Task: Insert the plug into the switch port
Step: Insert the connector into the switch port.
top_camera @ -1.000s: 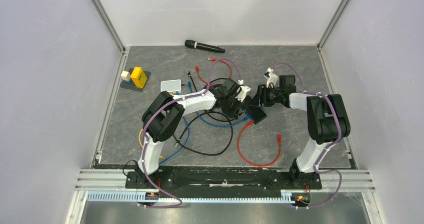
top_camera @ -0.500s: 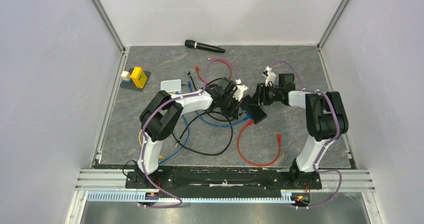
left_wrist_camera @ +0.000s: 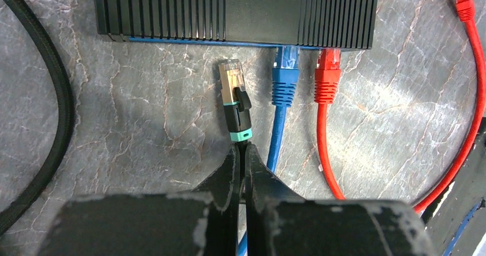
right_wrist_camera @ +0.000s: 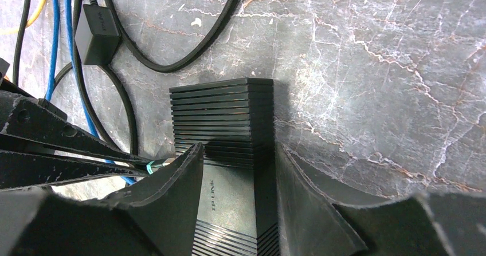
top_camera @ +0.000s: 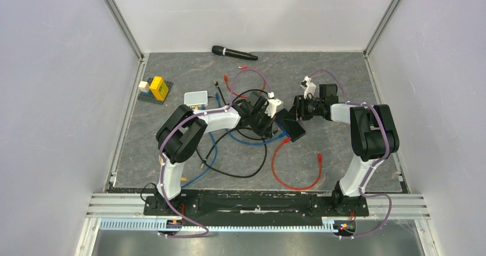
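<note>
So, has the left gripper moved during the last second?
Yes. Seen from the top, the left gripper has shifted a little leftwards, away from the black switch, which has not moved.

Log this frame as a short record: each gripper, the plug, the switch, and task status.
left gripper: shut just behind the black plug, holding it
right gripper: fingers against both sides of the black switch, bracing it
plug position: gold tip points at the switch's port edge, just short of it
occupied ports: blue plug and red plug seated, side by side next to the held plug
task status: insertion not yet done
</note>
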### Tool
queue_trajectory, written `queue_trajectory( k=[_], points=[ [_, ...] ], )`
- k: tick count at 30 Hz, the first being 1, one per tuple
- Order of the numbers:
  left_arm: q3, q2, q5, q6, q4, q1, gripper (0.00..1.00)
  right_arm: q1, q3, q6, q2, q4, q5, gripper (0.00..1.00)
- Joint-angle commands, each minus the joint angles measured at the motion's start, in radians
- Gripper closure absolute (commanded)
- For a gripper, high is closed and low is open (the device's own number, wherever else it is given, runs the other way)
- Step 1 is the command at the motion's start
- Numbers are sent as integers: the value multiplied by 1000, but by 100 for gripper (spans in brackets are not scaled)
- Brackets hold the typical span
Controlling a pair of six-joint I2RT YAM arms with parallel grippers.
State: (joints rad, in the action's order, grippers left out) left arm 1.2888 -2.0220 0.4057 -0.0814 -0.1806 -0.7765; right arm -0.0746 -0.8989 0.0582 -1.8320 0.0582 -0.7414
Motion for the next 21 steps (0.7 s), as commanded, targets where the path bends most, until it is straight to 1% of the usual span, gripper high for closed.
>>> queue_trajectory(
  k=[1,7,13,20,21],
  points=[
    [-29,42,39,-30,33,6,98,0,-1,-29,-30,-52,15,48],
    [-51,47,89,-76,109,22,98,1,4,-32,-33,-55,11,48],
    [-52,41,120,-95,132,32,98,1,5,-36,-36,-56,7,48],
    [-49,22,183,-156,176,36,98,1,8,-34,-42,-56,-6,49],
    [-49,18,189,-169,204,36,98,1,8,-33,-42,-56,-6,49]
  ],
)
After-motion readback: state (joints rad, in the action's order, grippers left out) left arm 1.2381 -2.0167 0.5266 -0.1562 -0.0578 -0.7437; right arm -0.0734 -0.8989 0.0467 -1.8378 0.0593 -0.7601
